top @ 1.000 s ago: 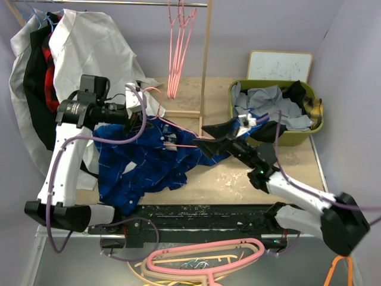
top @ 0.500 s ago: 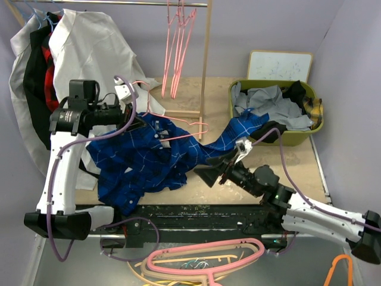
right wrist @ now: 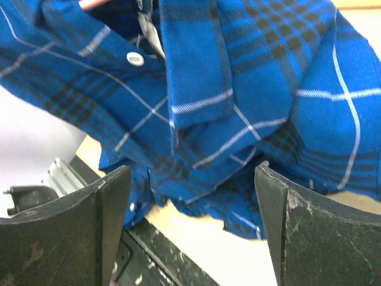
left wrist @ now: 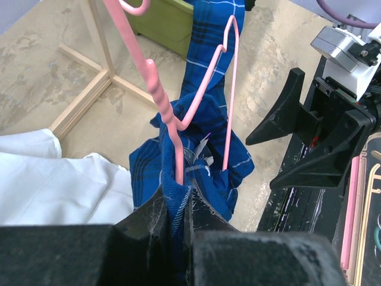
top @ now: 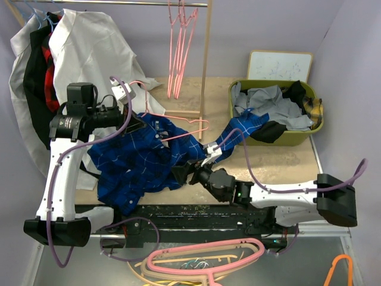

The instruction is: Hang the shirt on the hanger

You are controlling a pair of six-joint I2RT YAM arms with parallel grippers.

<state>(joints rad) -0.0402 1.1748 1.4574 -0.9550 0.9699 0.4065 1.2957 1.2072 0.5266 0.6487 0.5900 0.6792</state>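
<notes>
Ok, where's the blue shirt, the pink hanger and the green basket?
shirt (top: pixel 140 164): overhead view, middle of the crumpled blue cloth.
hanger (left wrist: pixel 159 98): left wrist view, its twisted neck.
basket (top: pixel 297 139): overhead view, its front wall.

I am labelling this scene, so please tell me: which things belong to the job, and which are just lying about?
For the job: blue shirt, thin pink hanger, left gripper, right gripper.
Lying about: white garment, green basket, whiteboard, hanging pink hangers, orange hanger.

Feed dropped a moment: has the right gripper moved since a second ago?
Yes. The right gripper went left and nearer, away from the green bin, toward the shirt.
</notes>
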